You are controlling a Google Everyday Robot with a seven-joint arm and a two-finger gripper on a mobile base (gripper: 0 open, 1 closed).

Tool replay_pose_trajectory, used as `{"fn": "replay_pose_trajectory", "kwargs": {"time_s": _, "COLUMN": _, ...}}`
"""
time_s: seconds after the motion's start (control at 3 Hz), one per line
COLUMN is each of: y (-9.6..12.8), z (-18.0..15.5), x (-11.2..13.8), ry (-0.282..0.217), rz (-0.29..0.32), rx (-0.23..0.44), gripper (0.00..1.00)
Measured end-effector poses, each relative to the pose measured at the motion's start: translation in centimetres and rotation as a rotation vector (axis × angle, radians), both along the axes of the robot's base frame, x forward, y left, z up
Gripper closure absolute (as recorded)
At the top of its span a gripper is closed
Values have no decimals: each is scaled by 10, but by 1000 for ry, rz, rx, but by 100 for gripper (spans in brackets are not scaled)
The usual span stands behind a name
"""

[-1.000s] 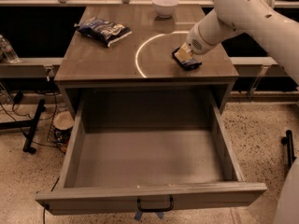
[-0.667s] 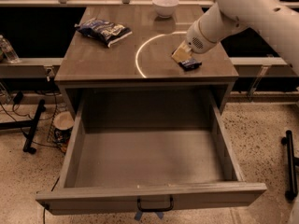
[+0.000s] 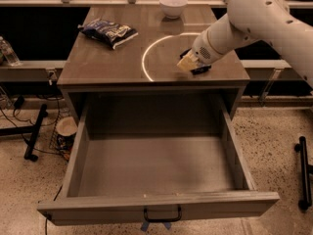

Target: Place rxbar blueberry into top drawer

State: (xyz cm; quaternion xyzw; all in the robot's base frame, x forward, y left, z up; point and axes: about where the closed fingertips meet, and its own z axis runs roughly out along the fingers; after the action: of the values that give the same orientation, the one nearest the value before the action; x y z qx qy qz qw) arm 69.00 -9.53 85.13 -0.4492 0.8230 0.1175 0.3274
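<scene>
The rxbar blueberry is a small dark bar on the cabinet top, near its front right edge, mostly hidden under my gripper. My gripper is right over the bar's left end, low against the countertop, with the white arm reaching in from the upper right. The top drawer is pulled fully open below the countertop and its grey inside is bare. Its black handle sits in the middle of the front panel.
A crinkled blue-and-white snack bag lies at the back left of the cabinet top. A white bowl stands at the back centre. Black stands and cables sit on the floor at left, and another stand at right.
My gripper has shifted a little left. The bar has stayed in about the same spot on the countertop. The drawer has not moved.
</scene>
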Motion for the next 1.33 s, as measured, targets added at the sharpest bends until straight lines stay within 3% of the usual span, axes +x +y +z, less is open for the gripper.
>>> {"fn": "replay_pose_trajectory", "kwargs": {"time_s": 0.33, "y": -18, "z": 10, "x": -4, "ry": -43, "rz": -68, "rx": 65, "gripper": 12}}
{"fn": "replay_pose_trajectory", "kwargs": {"time_s": 0.67, "y": -28, "z": 23, "x": -3, "ry": -87, "rz": -108, "rx": 105, "gripper": 0}}
{"fn": "replay_pose_trajectory", "kwargs": {"time_s": 1.0, "y": -36, "z": 23, "x": 4, "ry": -98, "rz": -145, "rx": 130, "gripper": 0}}
{"fn": "replay_pose_trajectory", "kwargs": {"time_s": 1.33, "y": -31, "z": 8, "x": 25, "ry": -77, "rz": -177, "rx": 170, "gripper": 0}}
